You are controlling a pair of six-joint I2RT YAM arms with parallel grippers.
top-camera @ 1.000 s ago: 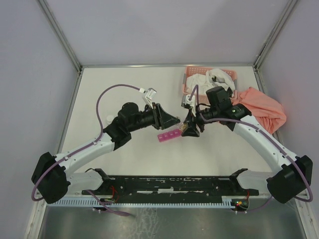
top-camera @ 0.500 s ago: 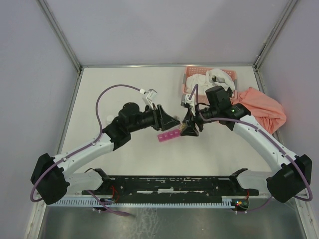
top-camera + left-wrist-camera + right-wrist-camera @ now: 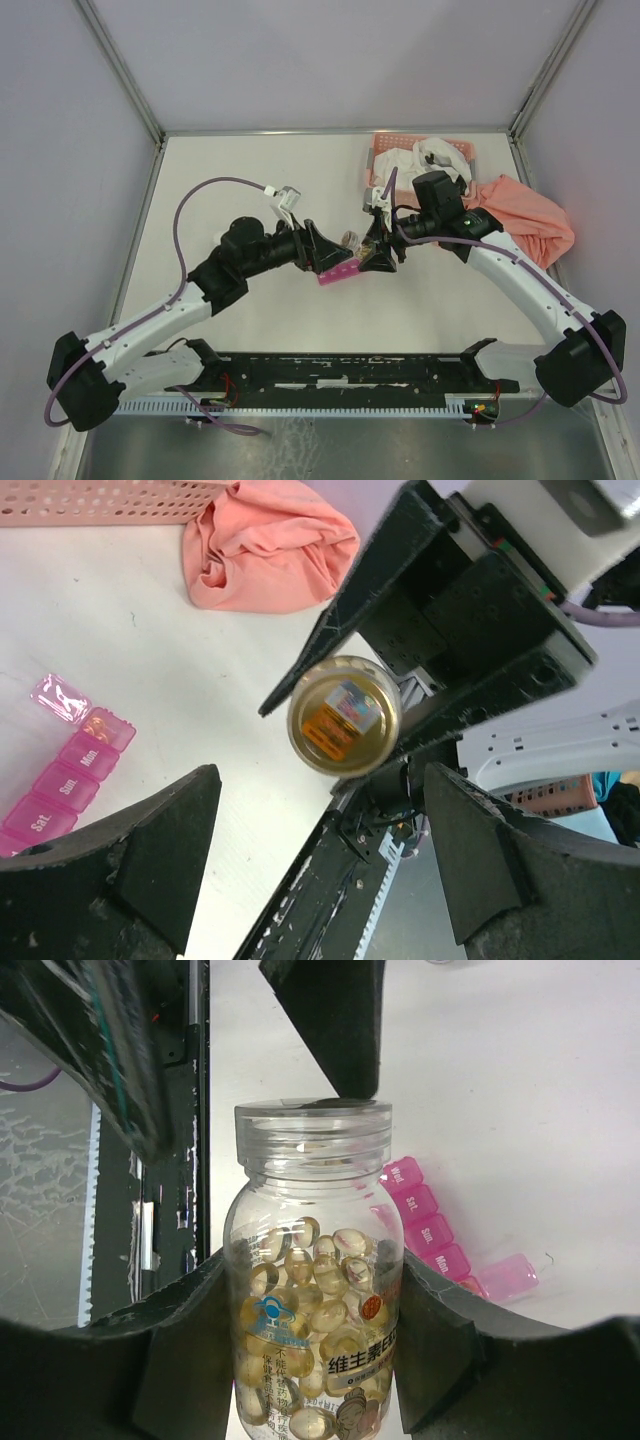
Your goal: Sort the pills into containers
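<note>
The pill organizer [image 3: 338, 274], a slim magenta-pink strip of small square compartments, is lying flat on the table [image 3: 250, 180] around its middle, a little towards the near edge. Its lids are showing day labels. At one end a clear pink lid [image 3: 60, 697] is standing flipped open, while the lids next to it are lying shut. What is sitting in the open compartment is too small to tell.

High above the strip, the right gripper [image 3: 315, 1280] is holding a clear bottle [image 3: 318, 1210], its jaws clamped on the two sides of the bottle's body. The bottle is hanging off the table and is holding many yellow translucent pills [image 3: 300, 1305]. Its printed label is facing the right wrist camera. Its top end is pointing towards the left gripper [image 3: 335, 252].

The left gripper is facing that top end with its jaws spread wide apart and gripping nothing. In the right wrist view its two black fingers [image 3: 335, 1020] are flanking the top of the bottle; whether one is touching the rim cannot be told.

Farther out, a salmon lattice basket [image 3: 385, 150] is sitting at the far right corner of the table, with a white cloth [image 3: 435, 152] bunched inside it. An orange cloth [image 3: 525, 215] is lying crumpled along the right edge, just beside the basket.
</note>
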